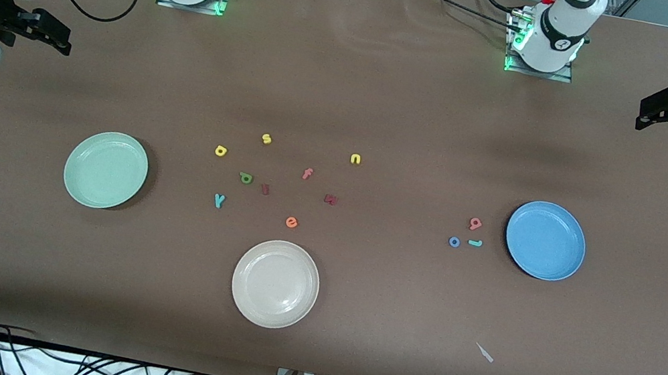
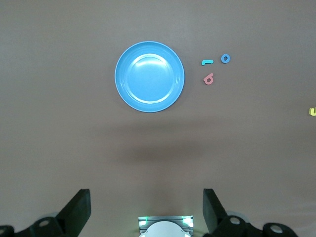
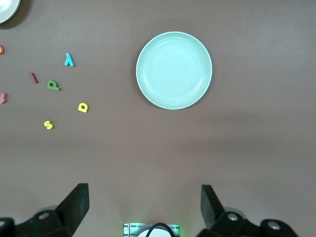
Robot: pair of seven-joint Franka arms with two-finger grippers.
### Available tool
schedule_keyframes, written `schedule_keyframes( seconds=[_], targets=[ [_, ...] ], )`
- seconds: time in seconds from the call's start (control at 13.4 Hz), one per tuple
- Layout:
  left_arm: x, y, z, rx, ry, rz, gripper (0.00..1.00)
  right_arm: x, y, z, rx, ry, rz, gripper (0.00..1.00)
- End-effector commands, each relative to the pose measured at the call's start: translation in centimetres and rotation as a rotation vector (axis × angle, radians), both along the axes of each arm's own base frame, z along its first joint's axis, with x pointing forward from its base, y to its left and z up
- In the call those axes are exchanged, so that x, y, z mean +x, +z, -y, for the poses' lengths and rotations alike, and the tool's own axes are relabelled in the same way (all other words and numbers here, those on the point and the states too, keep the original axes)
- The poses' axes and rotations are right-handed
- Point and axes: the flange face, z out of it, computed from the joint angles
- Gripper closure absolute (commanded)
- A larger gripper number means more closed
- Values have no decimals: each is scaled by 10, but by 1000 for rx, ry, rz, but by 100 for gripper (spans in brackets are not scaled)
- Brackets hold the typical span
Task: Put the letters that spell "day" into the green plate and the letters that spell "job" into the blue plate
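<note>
The green "d" [image 1: 246, 178], the yellow "a" [image 1: 221, 150] and the teal "y" [image 1: 219, 200] lie flat on the bench [image 1: 389, 102], close together, between the green plate [image 1: 105, 170] and the middle. None is in a plate yet. The blue "o" [image 1: 454, 241], the teal "j" [image 1: 475, 242] and the pink "b" [image 1: 475, 223] sit in a tight little bunch just beside the blue plate [image 1: 545, 240].

What could go wrong? The letters are tiny and thin, so my jaws might slip off one, or push it away. The "o", "j" and "b" are so close that I could bump one while I grab another. I might also pick a wrong one — the yellow "s" [image 1: 267, 139] and the dark red letter [image 1: 265, 189] lie near the "day" letters.

My right gripper [image 1: 57, 36] hangs over the right arm's end of the bench, jaws wide open and empty, well apart from the "day" letters. My left gripper [image 1: 649, 108] hangs over the left arm's end, jaws wide open too, holding nothing — the "job" letters are well away from it.
</note>
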Motion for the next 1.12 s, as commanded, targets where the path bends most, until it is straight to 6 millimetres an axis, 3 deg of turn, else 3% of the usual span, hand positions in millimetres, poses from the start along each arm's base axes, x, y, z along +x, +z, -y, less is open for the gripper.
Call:
schedule_keyframes(
  seconds=[0.0,0.6,1.04],
  targets=[
    [3,6,1,-27,12,-5,0,0,3,-1,3,3,7,0],
    [3,7,5,-28,4,-2,0,5,-5,-4,4,22,4,0],
    [4,5,5,-29,6,-5,0,21,-38,-18,16,47,-56,0]
  ],
)
